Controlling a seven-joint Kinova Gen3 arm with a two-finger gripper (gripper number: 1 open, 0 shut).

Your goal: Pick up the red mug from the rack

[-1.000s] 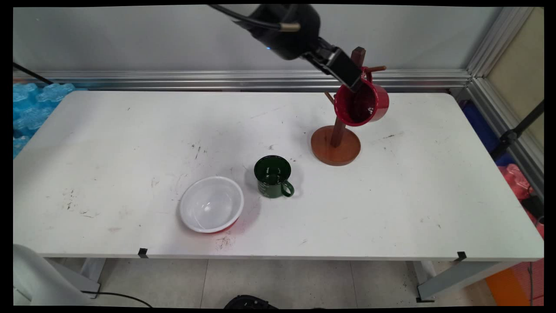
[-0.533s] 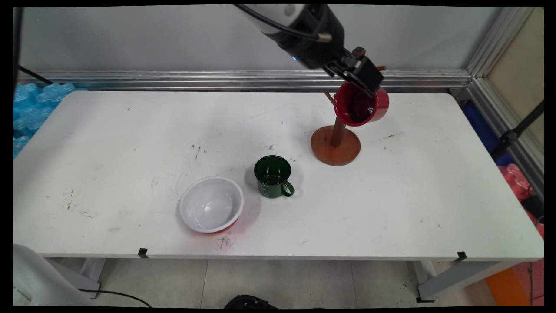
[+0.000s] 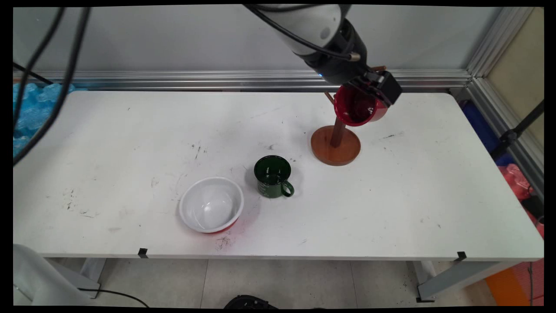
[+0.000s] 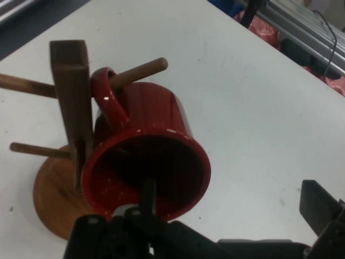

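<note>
Having swung right, the gripper (image 3: 378, 89) spans the hung red mug's (image 3: 358, 106) rim.

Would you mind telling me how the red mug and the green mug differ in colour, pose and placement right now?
The red mug hangs by its handle on a peg of the wooden mug tree; the green mug stands on the white table. The red mug is tipped, mouth facing sideways and somewhat up; the green mug is upright, mouth up. The gripper is at the red mug; the green mug stands alone, beside the white bowl. Both are handled mugs.
</note>
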